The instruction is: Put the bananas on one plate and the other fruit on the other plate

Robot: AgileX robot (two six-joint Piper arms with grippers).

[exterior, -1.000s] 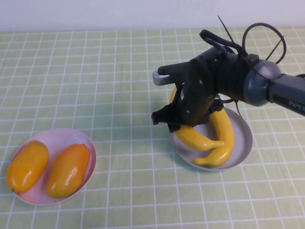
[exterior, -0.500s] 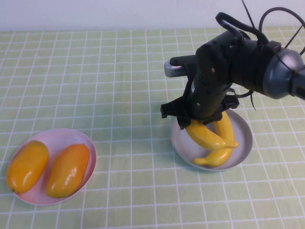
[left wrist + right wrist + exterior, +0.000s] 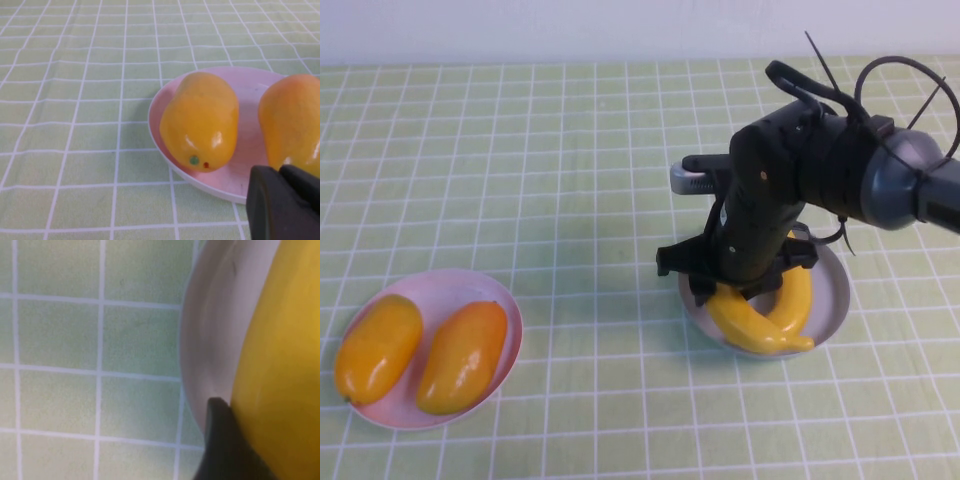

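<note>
— What is hidden?
— The right gripper (image 3: 745,285) covers part of the bananas (image 3: 760,322) on the grey-blue plate (image 3: 832,300), right of the table's middle; its grasp I cannot tell.
— And the left gripper (image 3: 285,202)?
— Clenched, empty, beside the pink plate (image 3: 235,180) of mangoes (image 3: 200,120). No writing is readable.

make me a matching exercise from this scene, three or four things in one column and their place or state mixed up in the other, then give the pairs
Things:
1. bananas
2. mango-like fruits
3. left gripper
4. right gripper

Place or state:
A. shut, beside the pink plate
B. lying on the pink plate
C. lying on the grey-blue plate
D. low over the grey-blue plate, at a banana

Pairs: 1-C, 2-B, 3-A, 4-D
</note>
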